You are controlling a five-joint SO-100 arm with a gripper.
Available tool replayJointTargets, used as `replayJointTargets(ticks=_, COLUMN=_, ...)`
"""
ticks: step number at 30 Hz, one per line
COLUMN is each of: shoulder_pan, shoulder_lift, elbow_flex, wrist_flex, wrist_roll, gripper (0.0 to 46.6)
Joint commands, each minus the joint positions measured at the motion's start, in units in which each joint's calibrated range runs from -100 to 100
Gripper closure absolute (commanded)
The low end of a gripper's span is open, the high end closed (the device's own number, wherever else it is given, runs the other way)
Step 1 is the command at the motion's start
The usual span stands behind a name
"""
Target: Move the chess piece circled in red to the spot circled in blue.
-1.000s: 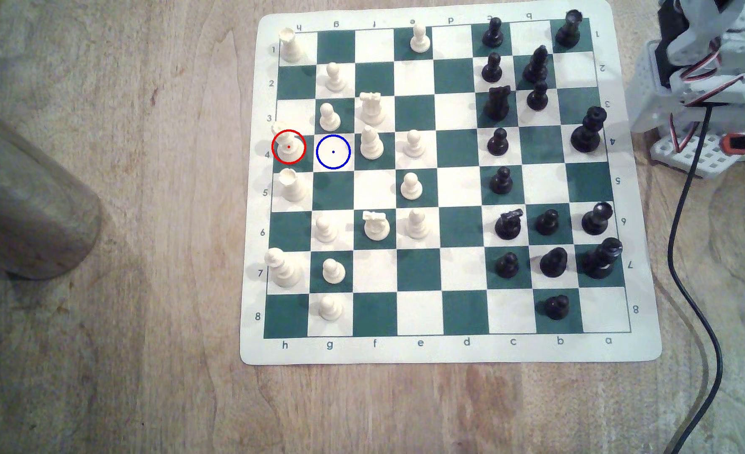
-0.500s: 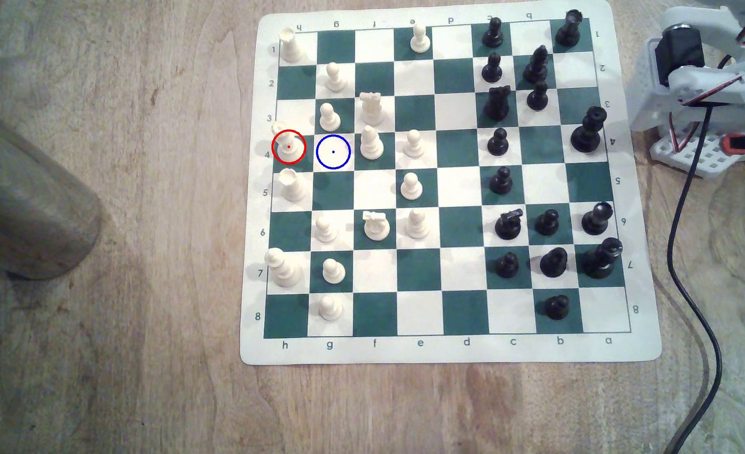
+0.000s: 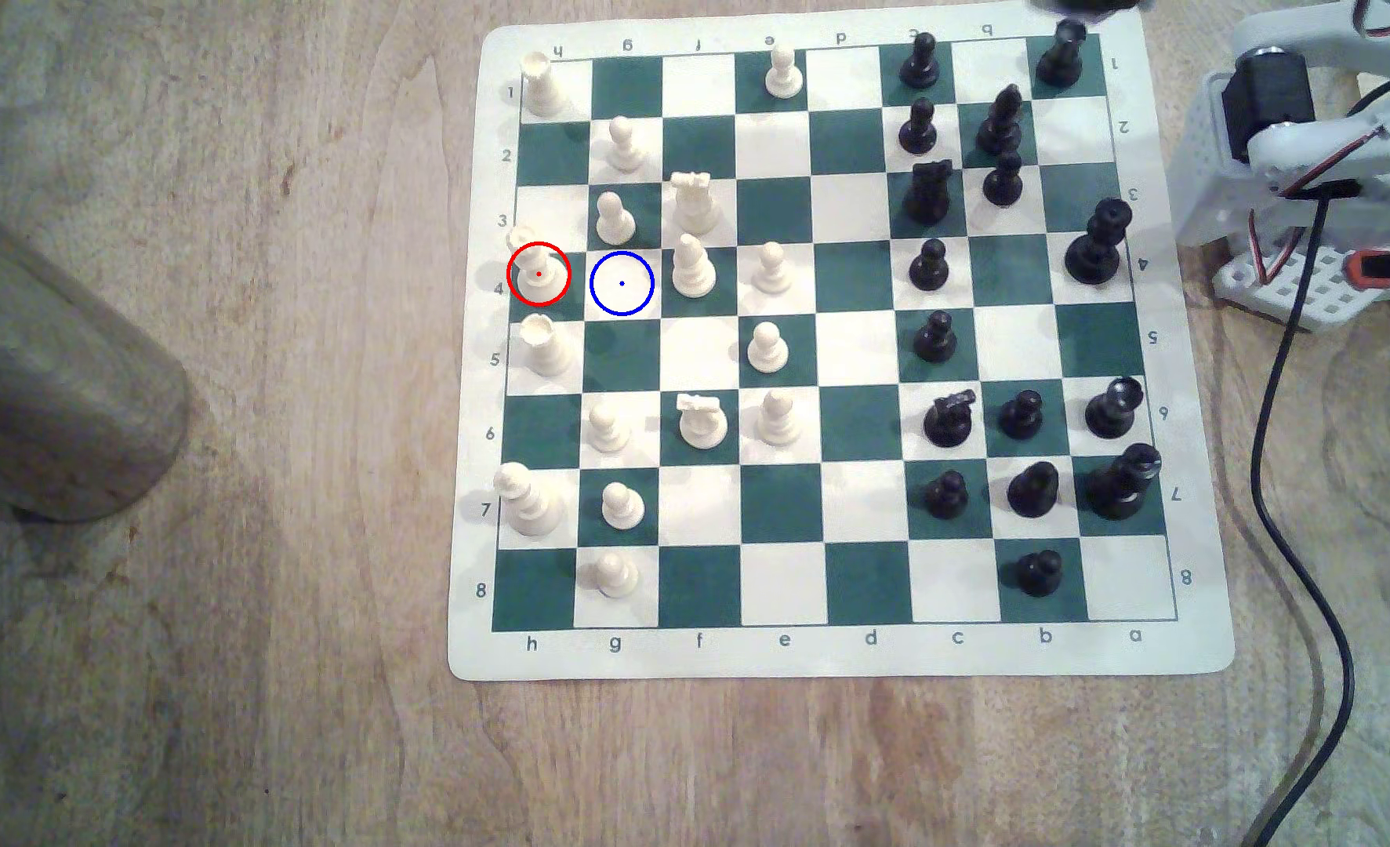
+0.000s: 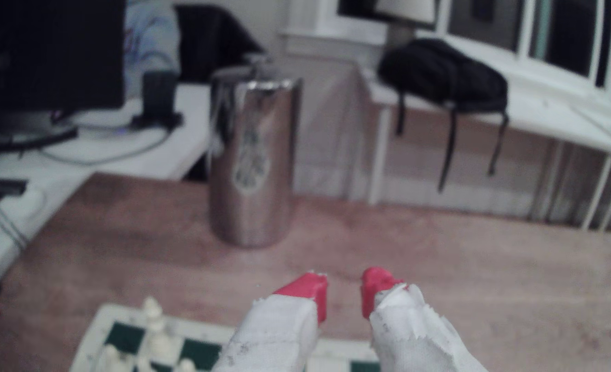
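Note:
The chess piece circled in red (image 3: 535, 273) is a tall cream piece with a jagged crown. It stands on a green square at the exterior view's left edge of the chessboard (image 3: 838, 651). Right beside it, one square toward the exterior view's right, is the spot circled in blue (image 3: 622, 283), a bare cream square. My arm (image 3: 1318, 155) sits off the board at the exterior view's upper right, far from both. In the wrist view my gripper (image 4: 343, 291) is open: its tape-wrapped, red-tipped fingers (image 4: 305, 289) hold nothing and hang high over the board's edge.
Several cream pieces crowd the ringed squares: a cup-topped piece (image 3: 545, 346), a pawn (image 3: 615, 218) and a bishop (image 3: 692, 265). Black pieces fill the exterior view's right side. A metal tumbler (image 3: 48, 366) stands left of the board. A black cable (image 3: 1294, 489) trails past its right edge.
The arm has swung and come lower at the exterior view's right, and a dark part of it now shows at the top edge. No chess piece has moved.

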Motion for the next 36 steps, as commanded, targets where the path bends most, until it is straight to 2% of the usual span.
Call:
replayJointTargets(ticks=1, shoulder_pan=-0.9, shoulder_lift=8.9, elbow_flex=-9.0, wrist_flex=2.2, wrist_roll=-0.7, gripper=42.4)
replayJointTargets(ticks=3, shoulder_pan=-0.9, shoulder_lift=11.2, elbow_flex=-9.2, wrist_flex=1.7, wrist_roll=-1.0, gripper=42.4)
replayJointTargets(ticks=7, shoulder_pan=-0.4, shoulder_lift=20.7, elbow_flex=-15.7, wrist_flex=1.7, wrist_roll=-3.1, gripper=42.0)
replayJointTargets(ticks=8, shoulder_pan=0.0, shoulder_lift=25.5, elbow_flex=-19.9, wrist_flex=1.7, wrist_roll=-4.3, gripper=41.4)
replayJointTargets(ticks=16, shoulder_pan=-0.3, shoulder_lift=41.5, elbow_flex=-30.3, wrist_flex=2.2, wrist_roll=-5.7, gripper=41.8)
replayJointTargets(ticks=18, shoulder_pan=-0.4, shoulder_lift=46.6, elbow_flex=-33.9, wrist_flex=2.2, wrist_roll=-6.6, gripper=40.4)
replayJointTargets(ticks=22, shoulder_pan=-0.7, shoulder_lift=55.4, elbow_flex=-40.8, wrist_flex=1.7, wrist_roll=-8.5, gripper=34.6)
replayJointTargets(ticks=26, shoulder_pan=-0.8, shoulder_lift=62.2, elbow_flex=-46.4, wrist_flex=3.6, wrist_roll=-10.8, gripper=32.0)
replayJointTargets(ticks=31, shoulder_pan=0.0, shoulder_lift=67.6, elbow_flex=-50.3, wrist_flex=3.6, wrist_roll=-13.9, gripper=30.6)
replayJointTargets(ticks=36, shoulder_pan=0.4, shoulder_lift=72.5, elbow_flex=-57.2, wrist_flex=5.6, wrist_roll=-15.7, gripper=30.1)
